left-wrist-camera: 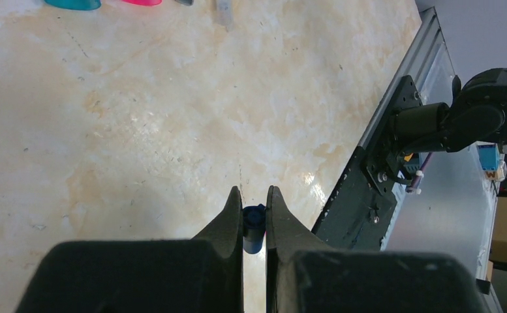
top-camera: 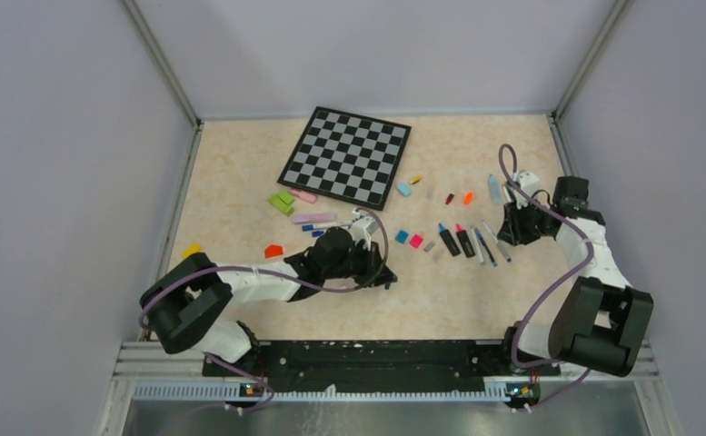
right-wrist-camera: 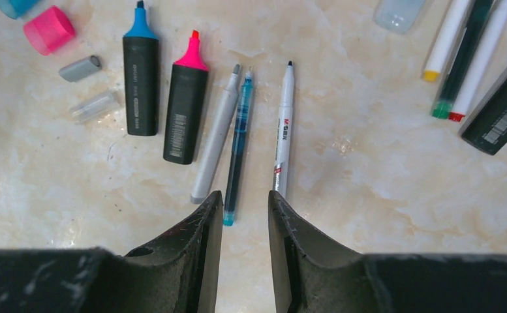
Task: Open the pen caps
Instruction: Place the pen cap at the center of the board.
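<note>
Right wrist: uncapped pens [right-wrist-camera: 283, 130] lie before right gripper [right-wrist-camera: 244, 197].

Both arms are mounted on a black base rail [top-camera: 367, 359]. The left arm [top-camera: 240, 289], at the rail's left end, and the right arm [top-camera: 594, 263], at its right end, have white link housings and black joint housings. A purple cable [top-camera: 386, 243] runs along each arm. The left gripper [left-wrist-camera: 254, 192] and right gripper [right-wrist-camera: 244, 195] have black tapered fingers [right-wrist-camera: 198, 235]. The right pair shows pale scuff marks.
</note>
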Available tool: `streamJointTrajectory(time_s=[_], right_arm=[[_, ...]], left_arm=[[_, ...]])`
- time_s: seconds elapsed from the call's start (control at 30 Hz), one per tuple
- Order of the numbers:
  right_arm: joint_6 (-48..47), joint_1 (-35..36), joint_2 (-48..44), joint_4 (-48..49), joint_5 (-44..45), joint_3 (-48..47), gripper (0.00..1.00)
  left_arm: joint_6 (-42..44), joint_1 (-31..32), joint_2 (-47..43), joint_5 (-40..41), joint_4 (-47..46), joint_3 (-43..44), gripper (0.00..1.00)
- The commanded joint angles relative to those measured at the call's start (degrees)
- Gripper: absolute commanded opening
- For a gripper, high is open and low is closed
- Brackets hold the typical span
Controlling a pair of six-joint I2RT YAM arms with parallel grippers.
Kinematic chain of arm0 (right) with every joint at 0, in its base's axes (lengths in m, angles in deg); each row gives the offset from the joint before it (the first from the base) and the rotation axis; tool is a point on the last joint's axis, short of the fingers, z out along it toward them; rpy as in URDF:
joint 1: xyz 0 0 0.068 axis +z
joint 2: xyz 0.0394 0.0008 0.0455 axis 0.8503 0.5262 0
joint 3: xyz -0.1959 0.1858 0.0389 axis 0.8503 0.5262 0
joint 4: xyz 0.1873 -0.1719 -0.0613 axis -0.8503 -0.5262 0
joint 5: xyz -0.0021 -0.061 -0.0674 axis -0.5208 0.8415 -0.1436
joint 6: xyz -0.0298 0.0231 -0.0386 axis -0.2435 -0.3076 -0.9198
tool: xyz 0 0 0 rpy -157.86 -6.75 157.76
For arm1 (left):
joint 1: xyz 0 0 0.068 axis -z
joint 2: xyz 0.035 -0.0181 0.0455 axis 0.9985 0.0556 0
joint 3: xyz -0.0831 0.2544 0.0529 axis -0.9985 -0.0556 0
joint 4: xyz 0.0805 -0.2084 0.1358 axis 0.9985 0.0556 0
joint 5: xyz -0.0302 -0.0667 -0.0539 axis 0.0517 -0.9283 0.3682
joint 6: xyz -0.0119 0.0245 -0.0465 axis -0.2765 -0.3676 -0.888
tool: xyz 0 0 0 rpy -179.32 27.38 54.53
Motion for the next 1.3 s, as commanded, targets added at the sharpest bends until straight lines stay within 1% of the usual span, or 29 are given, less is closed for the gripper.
streamJointTrajectory(time_s=[0.0,0.1,0.2,0.33,0.47,0.6,0.87,1.03,1.17,1.27], right_arm=[[0.13,-0.87,-5.35,2.10,-4.46,-0.54,0.31],[0.24,-0.87,-7.53,2.63,-6.53,0.01,0.31],[0.22,-0.87,-8.59,2.73,-7.74,0.16,0.31],[0.35,-0.87,-9.32,2.77,-8.06,0.16,0.31],[0.67,-0.87,-9.95,2.98,-8.18,0.15,0.31],[1.14,-0.87,-10.31,3.41,-7.68,0.25,0.31],[1.30,-0.87,-10.34,3.65,-7.38,0.33,0.31],[1.30,-0.87,-10.33,3.64,-7.46,0.33,0.31],[1.32,-0.87,-10.29,3.66,-7.55,0.33,0.31],[1.17,-0.87,-10.34,3.63,-7.64,0.33,0.31]], left_arm=[[-0.20,0.48,3.27,-2.33,-1.66,4.59,0.00],[-0.37,0.55,6.36,-3.34,-2.80,8.88,0.00],[1.18,0.48,9.59,-3.18,-1.14,14.84,0.00],[3.60,0.41,14.29,-2.01,4.66,22.77,0.00],[2.80,0.58,20.21,-2.47,10.38,31.07,0.00],[2.39,1.53,26.33,-2.66,16.43,39.17,0.00],[5.23,4.37,37.11,0.08,26.89,53.87,0.02],[6.72,5.86,41.52,3.17,33.24,59.72,0.04],[7.74,6.52,43.30,5.80,35.63,61.77,0.06],[8.12,6.74,44.19,6.88,35.89,62.49,0.09]])
